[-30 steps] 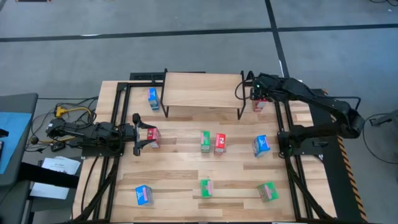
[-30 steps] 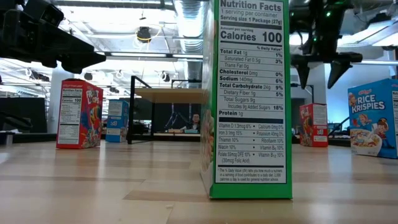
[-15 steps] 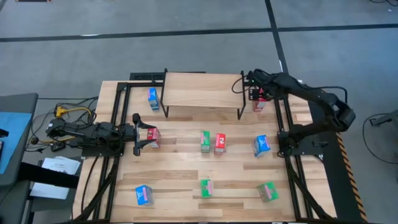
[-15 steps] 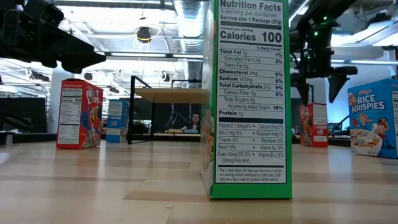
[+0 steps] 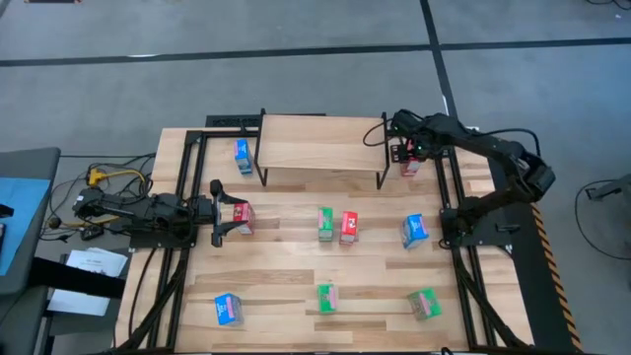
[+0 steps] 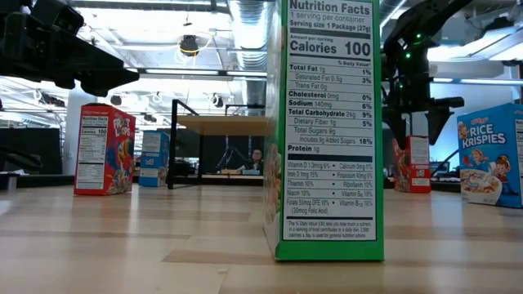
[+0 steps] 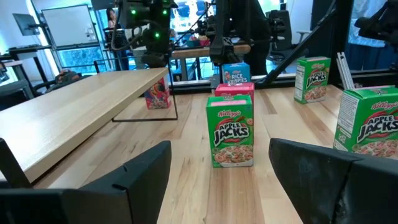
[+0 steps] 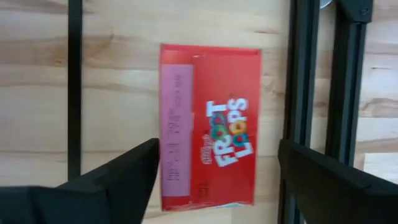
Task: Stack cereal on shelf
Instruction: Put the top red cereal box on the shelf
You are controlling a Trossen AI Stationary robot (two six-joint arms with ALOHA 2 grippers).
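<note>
At the table's far right a red cereal box (image 8: 211, 124) stands upright just right of the shelf (image 5: 320, 143). My right gripper (image 8: 217, 149) points down over it, open, one finger on each side of the box's top (image 6: 413, 140); I see no touch. My left gripper (image 5: 219, 212) stays open and level at the table's left, above another red box (image 5: 243, 217), with nothing between its fingers (image 7: 143, 174). The shelf's plank top is bare.
A blue box (image 5: 243, 156) stands left of the shelf. A green (image 5: 325, 224) and a red box (image 5: 349, 227) stand mid-table, a blue one (image 5: 414, 231) to their right. Along the near edge stand a blue (image 5: 228, 310) and two green boxes (image 5: 326, 297), (image 5: 425, 303).
My right gripper has sunk over the far-right red box and tipped more steeply downward, so its fingers now reach the box's top, one on each side. The box has kept its place.
</note>
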